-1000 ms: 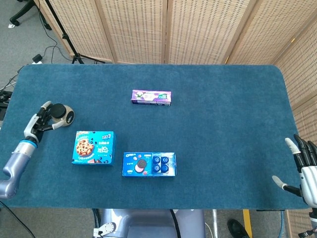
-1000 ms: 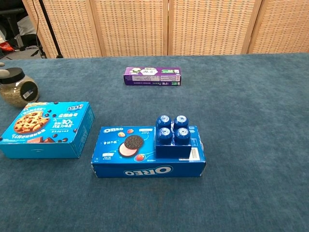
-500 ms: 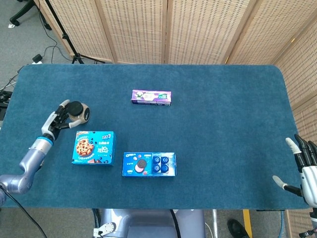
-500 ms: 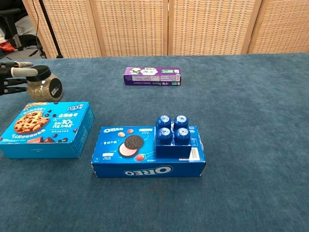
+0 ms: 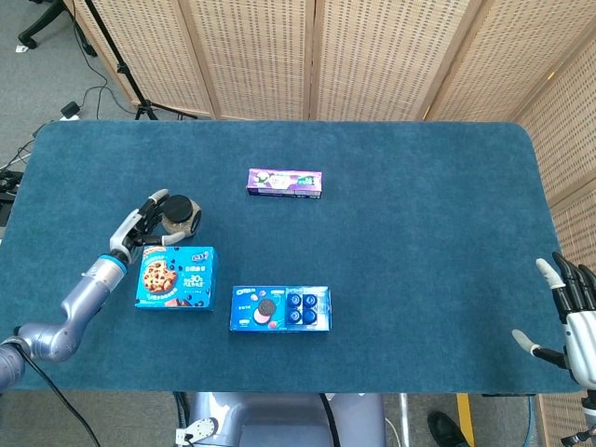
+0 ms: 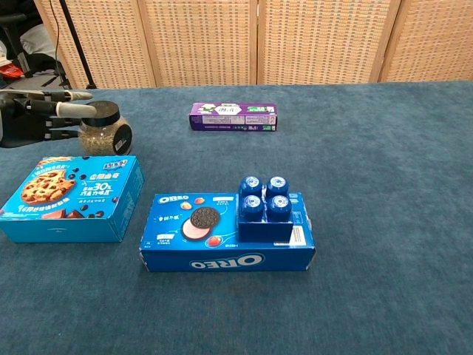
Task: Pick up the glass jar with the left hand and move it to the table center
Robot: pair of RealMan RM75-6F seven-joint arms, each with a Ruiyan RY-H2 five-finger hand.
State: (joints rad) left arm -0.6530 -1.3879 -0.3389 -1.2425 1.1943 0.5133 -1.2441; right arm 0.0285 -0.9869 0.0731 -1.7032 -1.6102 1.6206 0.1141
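Left hand (image 5: 147,219) grips the small glass jar with black lid (image 5: 181,214), fingers wrapped around its lid and upper body; in the chest view the fingers (image 6: 70,109) lie across the lid. Cannot tell whether the jar touches the table or is held just above it. Jar position: left part of the blue carpeted table (image 5: 419,205), just beyond the far edge of the light-blue chocolate-chip cookie box (image 5: 175,277), well left of table centre.

Right hand (image 5: 575,317) at the near right table edge, fingers spread, holding nothing.

Other items: purple rectangular snack box (image 5: 285,182) lying far of centre; dark-blue Oreo box (image 5: 279,308) near centre, with a blue block with four round studs sitting on its right end. Woven folding screens (image 5: 372,56) behind the table.
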